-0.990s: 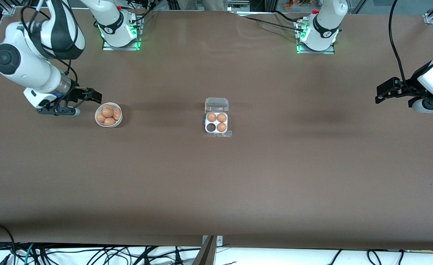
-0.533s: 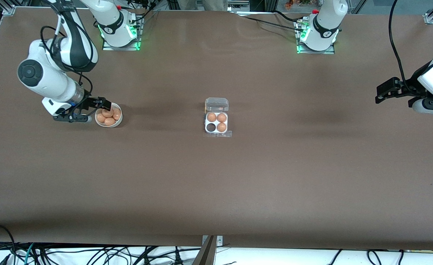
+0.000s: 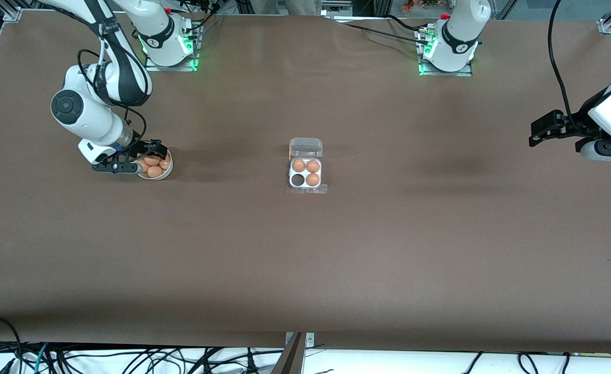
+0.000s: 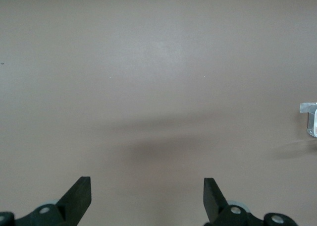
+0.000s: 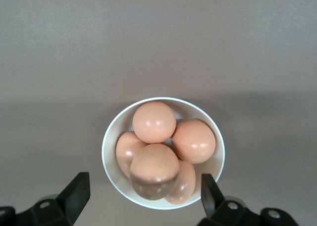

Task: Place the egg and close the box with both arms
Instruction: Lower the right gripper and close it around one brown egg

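The box (image 3: 306,187) sits mid-table, its clear lid (image 3: 306,148) open and lying on the robots' side of the base. Three orange-brown eggs fill its cells; one cell (image 3: 298,179) nearer the front camera is empty. Several more eggs (image 3: 154,171) are heaped in a white bowl (image 3: 168,169) toward the right arm's end. My right gripper (image 3: 152,154) hovers open over that bowl. In the right wrist view several eggs lie between the right gripper's (image 5: 143,179) spread fingers. My left gripper (image 3: 540,133) waits open over bare table at the left arm's end.
In the left wrist view the left gripper (image 4: 146,181) looks down on brown tabletop, with a corner of the box (image 4: 309,118) at the frame's edge. Both arm bases (image 3: 167,44) stand along the table's robot side. Cables hang off the front edge.
The right arm has swung toward the bowl; its gripper, first beside the bowl, now hangs over the eggs. The left arm has not moved.
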Robot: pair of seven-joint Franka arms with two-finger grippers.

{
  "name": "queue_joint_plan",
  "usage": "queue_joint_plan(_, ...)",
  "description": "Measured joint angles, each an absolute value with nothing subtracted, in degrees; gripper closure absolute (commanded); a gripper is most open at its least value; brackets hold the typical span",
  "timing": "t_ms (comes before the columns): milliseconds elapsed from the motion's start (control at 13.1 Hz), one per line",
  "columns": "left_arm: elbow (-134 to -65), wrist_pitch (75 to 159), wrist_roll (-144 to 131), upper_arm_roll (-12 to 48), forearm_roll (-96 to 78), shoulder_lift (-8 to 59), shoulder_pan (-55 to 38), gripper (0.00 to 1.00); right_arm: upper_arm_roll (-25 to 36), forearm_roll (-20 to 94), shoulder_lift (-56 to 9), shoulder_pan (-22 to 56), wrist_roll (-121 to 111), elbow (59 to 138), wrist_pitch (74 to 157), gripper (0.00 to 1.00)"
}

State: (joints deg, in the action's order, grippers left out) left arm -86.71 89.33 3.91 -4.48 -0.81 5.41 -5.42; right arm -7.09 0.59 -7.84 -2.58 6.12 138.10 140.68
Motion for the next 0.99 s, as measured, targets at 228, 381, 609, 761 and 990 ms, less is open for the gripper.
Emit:
queue_joint_plan(228,-86.71,89.33,3.91,-4.48,-0.81,5.51,-5.42,0.00,-7.13,0.44,-8.62,-2.58,6.03,138.17,142.26,0.01)
queue_joint_plan(381,-86.71,89.33,3.91,-4.48,-0.81,5.58,-5.42,0.00,-7.16,-0.05,-9.09,-2.58,6.01,138.18,142.93,0.01)
queue_joint_plan(609,-86.71,89.33,3.91,-4.48,-0.81,5.66,-5.42,0.00,-7.16,-0.72,-9.44,-2.58,5.94,138.19,143.22,0.04)
queue_joint_plan(761,-86.71,89.33,3.91,-4.48,-0.81,5.69,-5.42,0.00,-7.16,-1.08,-9.44,-2.58,5.83,138.24,143.23,0.28)
queue_joint_plan(990,-86.71,89.33,3.91,-4.48,-0.81,5.69,-5.42,0.00,-7.16,-1.20,-9.44,-2.58,5.19,138.36,143.25,0.95)
